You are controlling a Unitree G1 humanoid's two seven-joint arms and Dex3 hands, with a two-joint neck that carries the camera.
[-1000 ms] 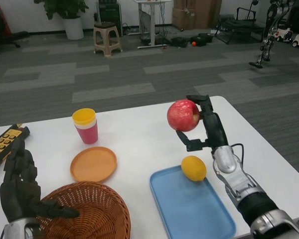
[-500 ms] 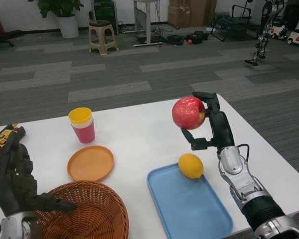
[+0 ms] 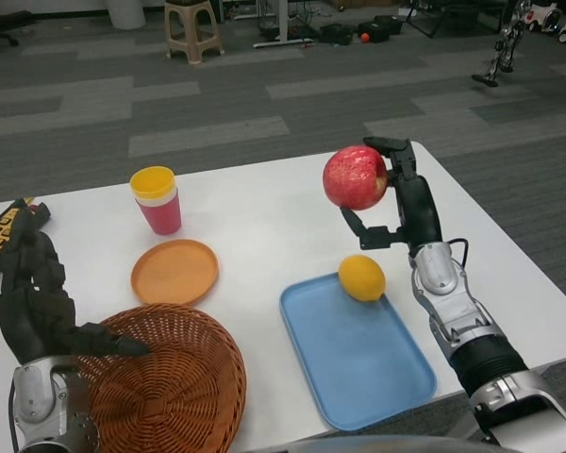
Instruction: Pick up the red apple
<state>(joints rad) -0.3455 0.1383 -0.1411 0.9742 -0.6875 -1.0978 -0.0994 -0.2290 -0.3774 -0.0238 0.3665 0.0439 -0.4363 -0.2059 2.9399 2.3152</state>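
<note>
Right hand (image 3: pixel 389 193) grips red apple (image 3: pixel 355 177), held clear of table (image 3: pixel 264 226) at 12 o'clock from lemon (image 3: pixel 361 277). Left hand (image 3: pixel 33 302) spread by basket (image 3: pixel 170 387). Lift step apparently done; next: hold steady.

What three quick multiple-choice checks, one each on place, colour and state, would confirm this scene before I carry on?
1. Where is the lemon? A: in the wicker basket. B: on the blue tray's far edge. C: on the orange plate.
2. What colour is the top stacked cup? A: yellow. B: green. C: white.
3. Where is the red apple? A: on the table. B: on the tray. C: held up by the right hand.

Answers: B, it rests at the tray's far edge; A, yellow above the red cup; C, fingers grip it above the table.
</note>
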